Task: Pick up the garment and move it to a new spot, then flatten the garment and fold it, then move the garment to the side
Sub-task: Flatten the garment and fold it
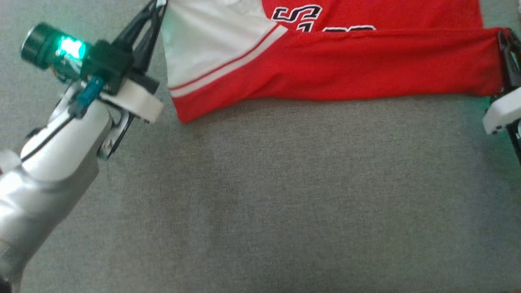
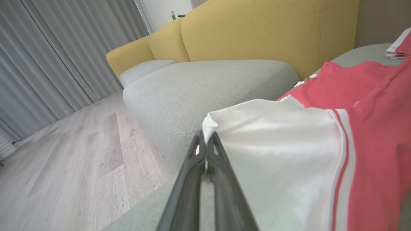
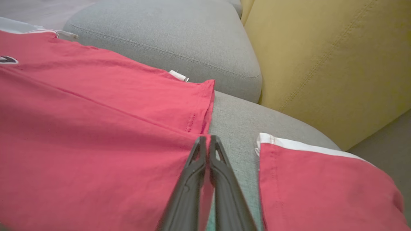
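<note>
The garment (image 1: 325,65) is a red shirt with white sleeve panels and black lettering, stretched across the top of the head view on the grey sofa seat. Its lower part is folded over the upper part. My left gripper (image 1: 160,6) is shut on a white corner of the garment (image 2: 273,144) at the upper left; in the left wrist view the left gripper (image 2: 205,136) pinches that white edge. My right gripper (image 1: 502,34) is shut on the garment's red corner at the far right. In the right wrist view the right gripper (image 3: 208,138) clamps the red hem of the garment (image 3: 96,134).
Grey sofa seat (image 1: 285,195) lies below the garment. A yellow backrest (image 2: 257,29) rises behind the cushions. A second red and white cloth (image 3: 321,186) lies to the right of my right gripper. Wooden floor (image 2: 70,160) and grey curtains (image 2: 57,48) lie beyond the sofa's end.
</note>
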